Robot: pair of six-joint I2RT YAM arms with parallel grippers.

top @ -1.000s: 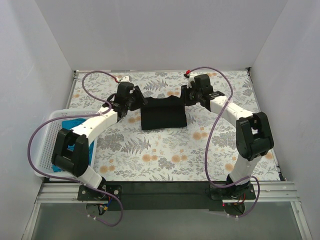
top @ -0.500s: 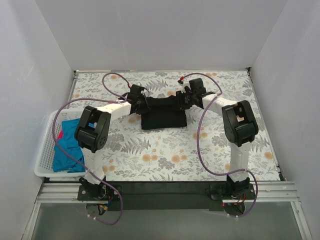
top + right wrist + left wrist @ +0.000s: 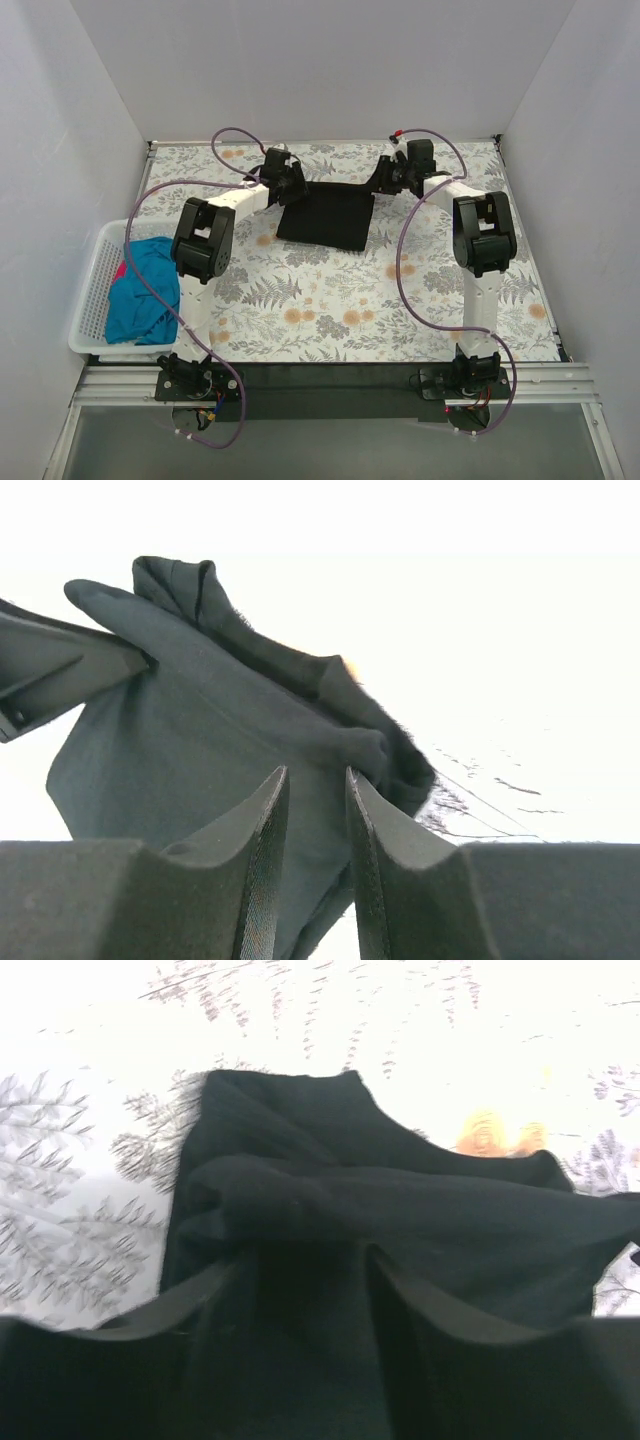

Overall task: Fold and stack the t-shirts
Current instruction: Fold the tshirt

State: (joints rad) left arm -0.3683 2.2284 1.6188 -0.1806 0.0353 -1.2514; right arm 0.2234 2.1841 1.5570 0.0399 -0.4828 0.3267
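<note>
1. The black t-shirt (image 3: 330,215) lay flat on the flowered table (image 3: 330,300) toward its far edge, stretched between the two claws. A second before, it had sat slightly nearer to us, with a lumpy, raised far edge.
2. Both arms had moved lower and shifted at the shirt's two far corners. The cloth went with them, and it now lay as a smooth, slightly skewed panel.
3. The right claw (image 3: 385,183) was at the far right corner. In its own camera its fingers (image 3: 262,870) stood close together with dark cloth running down between them, but they were part open, not pinching the shirt's edge.
4. The left claw (image 3: 293,192) was at the far left corner. Its camera was blurred and showed the fingers apart with black cloth lying between them. We could not tell whether it gripped or had let go.
5. We took the change to mean the folded cloth had just been shifted and smoothed, with this shirt close to a tidy packet but not yet set aside.
6. The teal t-shirt (image 3: 140,295) and a bit of pink cloth (image 3: 121,271) were crumpled in the white basket (image 3: 92,290) at the left, well apart from the black one. Nothing was stacked yet, so we judged most of the job still lay ahead.
</note>
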